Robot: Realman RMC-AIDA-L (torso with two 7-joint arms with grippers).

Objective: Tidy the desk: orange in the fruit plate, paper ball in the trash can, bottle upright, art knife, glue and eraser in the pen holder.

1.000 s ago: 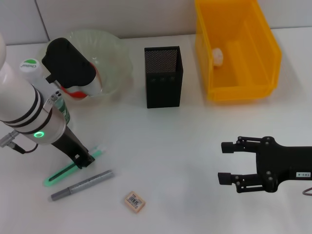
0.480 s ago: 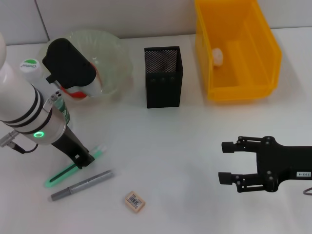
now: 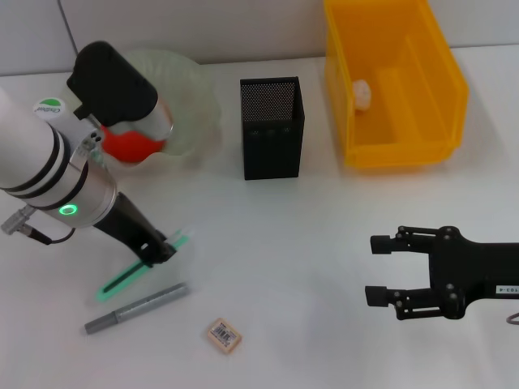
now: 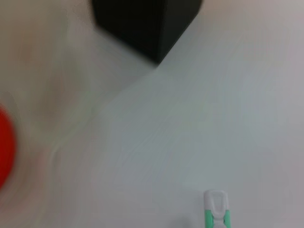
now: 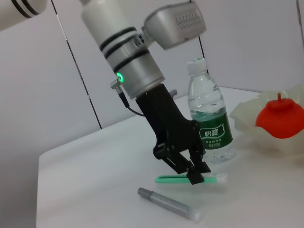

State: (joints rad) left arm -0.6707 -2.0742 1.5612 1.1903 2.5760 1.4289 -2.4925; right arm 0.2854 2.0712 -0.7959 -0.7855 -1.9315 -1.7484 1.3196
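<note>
Art knife: the slim green-and-white plastic art knife (image 3: pixel 144 264) hangs off the white desk (image 3: pixel 292 267) near its left edge, one end now raised.
Change: a second ago it lay flat; the lift has begun.
Left gripper: the black left gripper (image 3: pixel 156 254) is clamped on its middle.
Meaning: the black mesh pen holder (image 3: pixel 272 127), toward the desk's far edge, comes next.
Right gripper: the right gripper (image 3: pixel 379 269) hovers spread, idle.

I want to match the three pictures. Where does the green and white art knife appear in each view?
Head view: art knife at lower left, in the left end effector.
Left wrist view: only its white and green tip, bottom edge.
Right wrist view: lower centre, clamped, before the bottle.
Shared landmark: the orange.
</note>
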